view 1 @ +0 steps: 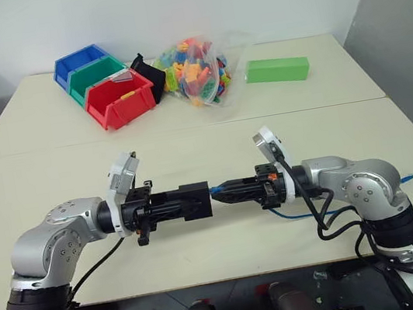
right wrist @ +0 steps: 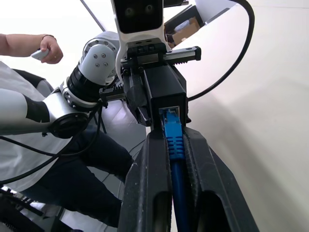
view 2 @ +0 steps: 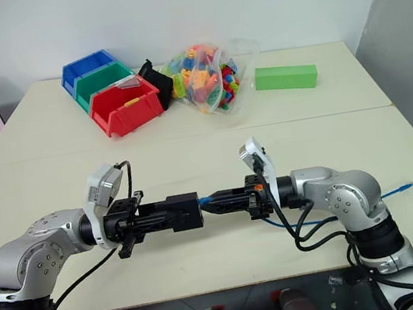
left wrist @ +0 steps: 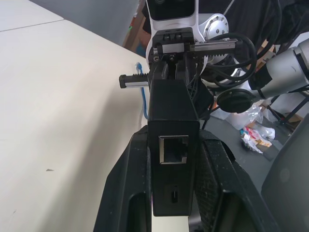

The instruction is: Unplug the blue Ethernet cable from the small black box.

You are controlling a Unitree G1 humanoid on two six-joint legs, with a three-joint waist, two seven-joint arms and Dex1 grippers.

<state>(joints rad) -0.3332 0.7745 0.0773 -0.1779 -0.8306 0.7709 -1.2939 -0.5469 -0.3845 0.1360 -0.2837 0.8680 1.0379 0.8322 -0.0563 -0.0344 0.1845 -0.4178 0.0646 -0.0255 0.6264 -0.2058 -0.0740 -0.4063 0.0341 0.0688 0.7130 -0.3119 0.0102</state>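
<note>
The small black box [view 1: 196, 201] is held level above the desk [view 1: 227, 238], a matte black block with an empty port on one narrow side. The blue Ethernet cable [right wrist: 173, 140] is still plugged into its opposite side by a blue-booted plug, then trails back across the desk to its free end [view 1: 408, 179].

My cream tabletop [view 1: 188, 138] bearing three plastic bins [view 1: 105, 84], a clear bag of bricks [view 1: 197, 70], a green block [view 1: 277, 70].
</note>
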